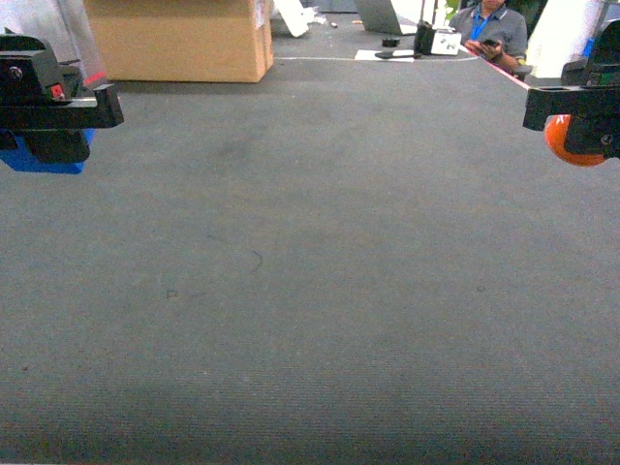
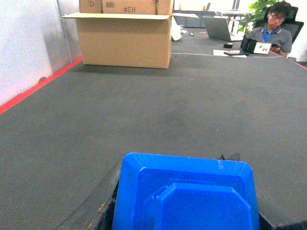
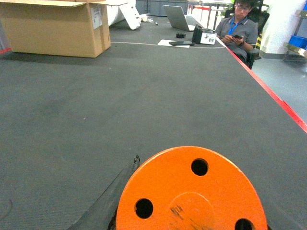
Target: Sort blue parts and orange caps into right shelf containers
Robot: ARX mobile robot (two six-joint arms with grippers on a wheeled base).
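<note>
My left gripper (image 1: 53, 136) hangs at the left edge of the head view, shut on a blue part (image 1: 44, 161). In the left wrist view that blocky blue part (image 2: 187, 196) fills the bottom, with a dark finger (image 2: 93, 208) at its left side. At the right edge of the head view my right gripper (image 1: 586, 126) is shut on an orange cap (image 1: 565, 141). The right wrist view shows the cap (image 3: 192, 191) as a round disc with three holes. Both grippers are held above the grey carpeted surface (image 1: 310, 271). A bit of a blue container (image 3: 298, 41) on a rack shows far right.
A large cardboard box (image 1: 179, 39) stands at the back left. At the back right a seated person (image 1: 492, 31) looks at a phone, with a laptop (image 1: 383, 15) and small items nearby. A red line (image 3: 268, 91) marks the carpet's right edge.
</note>
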